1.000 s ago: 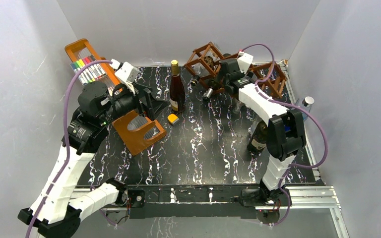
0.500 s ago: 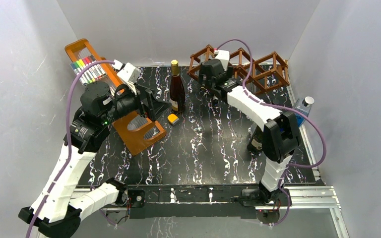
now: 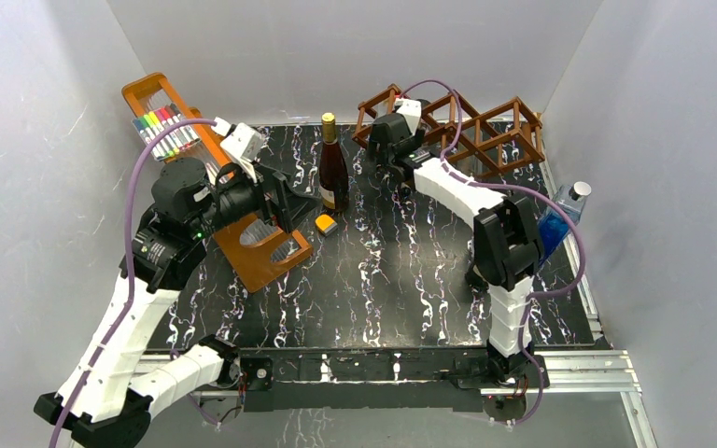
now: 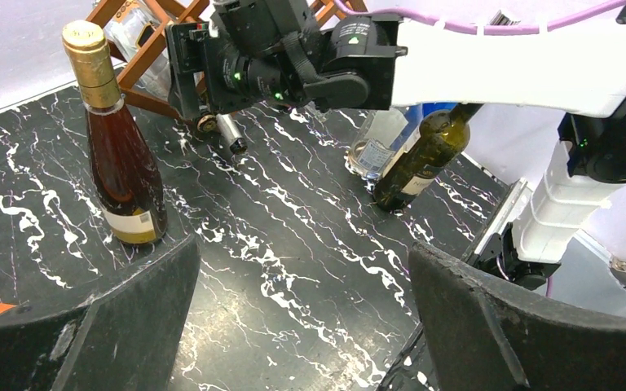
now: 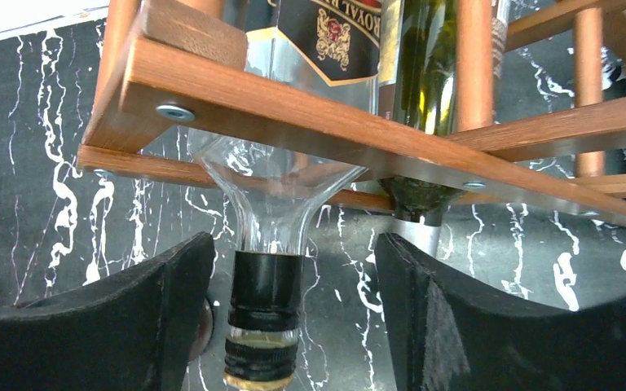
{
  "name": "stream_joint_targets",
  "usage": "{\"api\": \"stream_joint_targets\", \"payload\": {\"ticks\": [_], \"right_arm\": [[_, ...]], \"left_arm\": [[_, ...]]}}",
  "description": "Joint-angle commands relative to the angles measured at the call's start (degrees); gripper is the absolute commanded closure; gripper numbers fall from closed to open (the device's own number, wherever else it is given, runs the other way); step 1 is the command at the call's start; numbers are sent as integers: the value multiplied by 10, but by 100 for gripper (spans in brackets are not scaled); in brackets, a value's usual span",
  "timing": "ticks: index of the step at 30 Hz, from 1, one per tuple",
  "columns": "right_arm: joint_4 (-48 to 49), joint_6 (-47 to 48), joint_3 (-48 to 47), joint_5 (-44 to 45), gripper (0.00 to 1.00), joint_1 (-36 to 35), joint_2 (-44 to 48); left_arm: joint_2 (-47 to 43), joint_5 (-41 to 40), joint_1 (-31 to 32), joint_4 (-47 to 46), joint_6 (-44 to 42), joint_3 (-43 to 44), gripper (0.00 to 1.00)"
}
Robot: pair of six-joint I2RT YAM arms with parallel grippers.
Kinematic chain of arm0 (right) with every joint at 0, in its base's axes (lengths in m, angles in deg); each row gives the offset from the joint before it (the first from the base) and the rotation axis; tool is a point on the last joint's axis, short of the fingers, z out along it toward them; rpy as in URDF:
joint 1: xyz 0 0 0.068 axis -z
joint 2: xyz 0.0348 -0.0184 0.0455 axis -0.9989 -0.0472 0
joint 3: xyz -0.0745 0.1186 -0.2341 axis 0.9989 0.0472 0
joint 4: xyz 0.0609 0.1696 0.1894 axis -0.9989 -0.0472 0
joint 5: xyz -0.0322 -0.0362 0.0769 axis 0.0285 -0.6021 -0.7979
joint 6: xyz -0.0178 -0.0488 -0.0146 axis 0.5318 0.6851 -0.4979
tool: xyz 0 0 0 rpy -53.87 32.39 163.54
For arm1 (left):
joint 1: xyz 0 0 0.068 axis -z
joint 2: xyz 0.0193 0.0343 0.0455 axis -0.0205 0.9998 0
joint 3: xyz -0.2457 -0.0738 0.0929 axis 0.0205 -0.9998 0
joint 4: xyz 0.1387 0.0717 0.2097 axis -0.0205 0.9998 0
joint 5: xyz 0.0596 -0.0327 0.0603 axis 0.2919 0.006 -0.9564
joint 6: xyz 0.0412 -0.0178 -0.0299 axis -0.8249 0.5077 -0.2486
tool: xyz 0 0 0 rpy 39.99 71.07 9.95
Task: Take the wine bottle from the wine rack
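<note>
Wine bottle of clear glass with a black cap [image 5: 266,244]: lodged in the left-end cell of the reddish-brown wooden lattice wine rack [image 3: 490,135], at the back of the black, white-veined marble table [image 3: 383,280]. Neck sticking out under the front rail, black label with gold edging behind that rail. In the neighbouring cell, a dark green glass bottle [image 5: 424,90], its neck likewise poking out below.

Right gripper [image 5: 293,252] at the rack's left end, black fingers [image 5: 155,318] spread either side of the clear neck, a gap showing on both sides (no contact visible).

Left gripper [image 4: 300,257] well apart from the rack, hovering over the table's left part, fingers [image 4: 130,318] wide apart.

Also on the table:
- an upright dark-red bottle with a gold foil top [image 3: 332,168]
- a small orange block [image 3: 325,223] just beside it
- an orange tray of coloured markers [image 3: 173,126], tilted, at the back left
- a clear bottle of blue liquid [image 3: 560,219] at the right edge
</note>
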Motion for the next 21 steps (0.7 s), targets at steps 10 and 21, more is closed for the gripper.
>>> {"api": "stream_joint_targets", "payload": {"ticks": [10,21], "right_arm": [[46,-79,-65,27,37,-2,-50],[44,-112,-70,31,65,-2,-55]], "left_arm": [[-13,6,-1,13,-1,5,2],[-17,5,-1,21,-1,2,2]]}}
